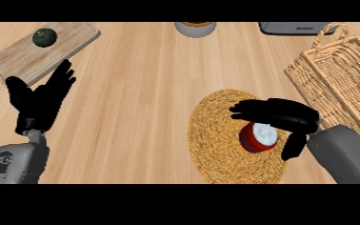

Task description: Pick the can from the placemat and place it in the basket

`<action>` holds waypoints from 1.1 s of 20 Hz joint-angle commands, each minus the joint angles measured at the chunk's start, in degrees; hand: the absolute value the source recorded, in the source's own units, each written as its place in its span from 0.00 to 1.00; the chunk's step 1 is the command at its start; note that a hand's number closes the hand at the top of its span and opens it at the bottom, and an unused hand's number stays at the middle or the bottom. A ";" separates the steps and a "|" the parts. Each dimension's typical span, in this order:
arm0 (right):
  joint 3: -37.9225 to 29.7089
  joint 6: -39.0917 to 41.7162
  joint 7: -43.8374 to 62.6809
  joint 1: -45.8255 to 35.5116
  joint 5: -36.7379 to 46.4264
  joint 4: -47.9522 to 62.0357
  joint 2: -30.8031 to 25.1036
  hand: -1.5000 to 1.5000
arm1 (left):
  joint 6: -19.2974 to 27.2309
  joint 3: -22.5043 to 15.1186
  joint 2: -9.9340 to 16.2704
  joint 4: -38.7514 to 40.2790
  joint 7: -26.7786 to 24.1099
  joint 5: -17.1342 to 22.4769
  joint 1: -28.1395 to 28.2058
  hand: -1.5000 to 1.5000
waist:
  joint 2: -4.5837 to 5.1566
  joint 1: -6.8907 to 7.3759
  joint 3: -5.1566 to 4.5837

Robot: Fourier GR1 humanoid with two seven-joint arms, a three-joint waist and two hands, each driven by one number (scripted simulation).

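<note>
The short red can with a white lid (259, 137) is shown upright on the round woven straw placemat (218, 138), under the extended fingers of the open right hand (281, 114), with the wicker basket (330, 76) just beyond that hand and the left hand (38, 97) resting open on the wooden table (141, 76).

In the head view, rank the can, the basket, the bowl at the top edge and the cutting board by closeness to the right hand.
From the right hand:
1. Can, under its fingers on the placemat.
2. Basket, right side.
3. Bowl, top centre.
4. Cutting board, far left.
</note>
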 commanded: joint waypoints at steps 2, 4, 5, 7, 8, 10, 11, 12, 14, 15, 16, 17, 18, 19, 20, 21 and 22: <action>1.39 -1.36 -3.87 0.83 5.57 1.89 2.56 1.00 | -0.36 0.29 -0.64 -3.16 -0.78 -0.77 3.51 0.50 | -0.01 0.22 0.01; 3.46 -0.70 -2.99 3.67 6.85 -5.88 -0.78 1.00 | -0.24 -0.16 -1.24 -2.26 -1.02 -0.99 2.54 0.50 | -0.11 -0.14 -0.01; 3.54 -6.30 -6.78 -1.66 10.01 6.61 3.38 1.00 | 0.54 -0.03 -1.85 2.72 -1.89 -1.83 -1.60 0.50 | 0.20 0.32 0.02; 2.10 -1.30 -3.63 2.13 8.62 -2.42 2.41 1.00 | 0.83 -0.06 -1.69 0.24 0.97 -2.26 -1.72 0.50 | -0.03 -0.17 0.00; 1.90 -3.06 -5.51 2.74 9.05 -1.15 1.90 1.00 | -3.28 2.54 1.24 3.73 -1.43 -0.14 -1.64 0.50 | 0.01 -0.17 -0.01; 0.96 -4.72 -7.13 0.22 10.84 3.94 3.60 1.00 | -1.88 1.27 -0.57 -2.27 -0.68 -0.85 2.48 0.50 | 0.00 0.25 0.01; 3.91 -6.51 -5.45 3.35 12.42 1.28 3.87 1.00 | 0.22 0.21 -1.71 0.99 0.77 -2.27 -2.39 0.50 | 0.02 -0.19 0.01; 2.09 -3.35 -6.53 2.57 10.99 -0.74 2.21 1.00 | -1.63 1.26 -0.79 0.75 -2.38 -1.83 0.87 0.50 | -0.03 -0.10 -0.01; 2.53 -6.62 -8.18 -0.23 12.60 6.17 5.08 1.00 | -3.52 2.76 1.00 0.73 1.38 0.62 -2.40 0.50 | 0.12 0.31 0.02; -2.35 -2.93 9.59 -1.60 9.20 5.78 10.14 1.00 | -0.78 1.33 -1.15 0.75 -1.57 -1.69 0.66 0.50 | 0.12 0.60 -0.05; -6.32 -5.86 17.69 0.80 7.82 7.30 13.00 1.00 | -0.86 0.90 -1.49 0.59 -0.83 -1.48 0.30 0.50 | 0.14 -0.27 -0.09; -10.50 -6.48 22.29 0.61 6.11 8.32 13.25 1.00 | -0.97 1.97 -0.41 0.92 -0.88 -1.19 0.02 0.50 | 0.17 -1.28 -0.21; -13.76 -8.09 26.05 1.57 5.14 9.33 13.21 1.00 | -0.72 2.76 0.01 0.68 -1.06 -1.01 0.80 0.50 | -0.08 -2.08 -0.27; -16.48 -9.83 29.13 1.94 4.21 10.17 13.75 1.00 | -0.52 2.63 -0.07 0.67 -1.08 -1.23 0.70 0.50 | 0.09 -3.25 -0.24; -18.65 -11.17 32.05 2.06 3.47 10.53 14.25 1.00 | -0.44 2.43 -0.28 0.88 -1.18 -1.42 1.13 0.50 | 0.13 -4.23 -0.37; -20.37 -12.91 36.19 2.47 2.89 11.16 16.21 1.00 | -0.17 3.03 -0.04 0.60 -0.96 -1.11 0.87 0.50 | -0.04 -4.01 -0.30; -22.02 -14.42 40.46 1.40 2.85 11.51 17.58 1.00 | 0.03 2.96 -0.42 0.53 -0.89 -1.00 0.68 0.50 | 0.01 -3.38 -0.40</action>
